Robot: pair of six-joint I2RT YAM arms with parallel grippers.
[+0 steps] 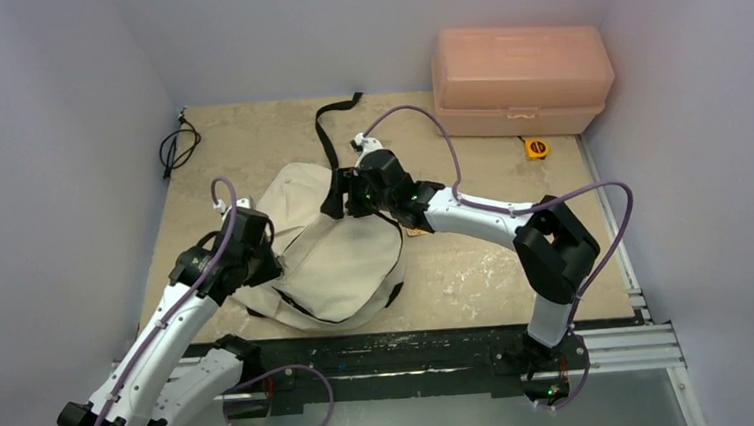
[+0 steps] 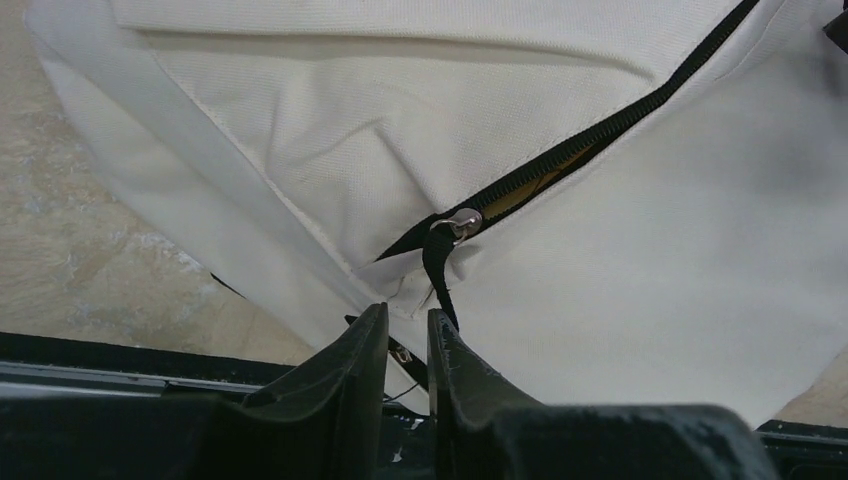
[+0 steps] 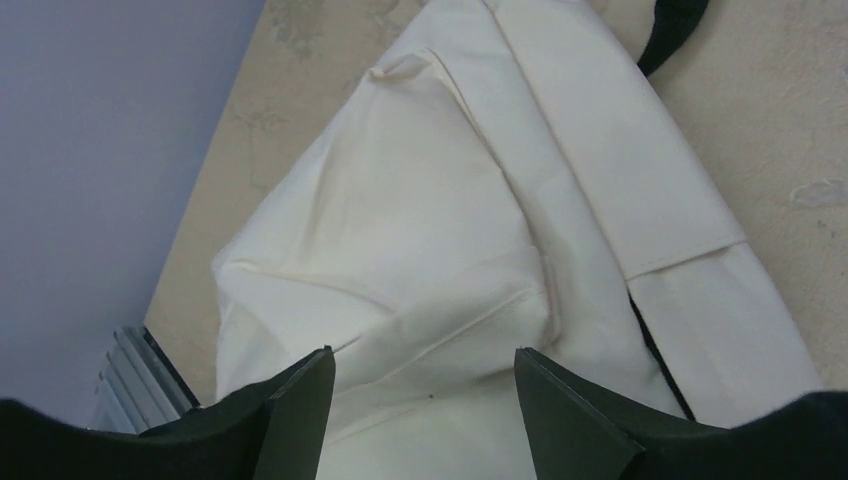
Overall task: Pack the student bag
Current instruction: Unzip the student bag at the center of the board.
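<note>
Left arm, overhead view: nearest the lens, rising from the rail at the desk edge toward the left flank of the student bag
Bag position: slumped mid-desk between both arms, cream fabric up, its long black strap trailing toward the far wall
Right end effector: at the bag's far top edge, where that strap starts
Surroundings: salmon box in the far right corner, a small yellow object just in front of it, a black cable far left, all well apart from the bag
Left end effector, left wrist view: fingers nearly together, only a thin slit between them
Zip slider: just beyond the fingertips; its black pull tab hangs down to one fingertip, and whether it is pinched cannot be told
Zipper: runs up and right from the slider with its teeth parted, a tan sliver showing inside
Right wrist view: fingers spread wide, gripping nothing, poised over creased cream fabric
Progress: no loose books or supplies show on the desk, so loading looks finished; the zipper is not yet shut, so closing it along the open run appears to be what is left
</note>
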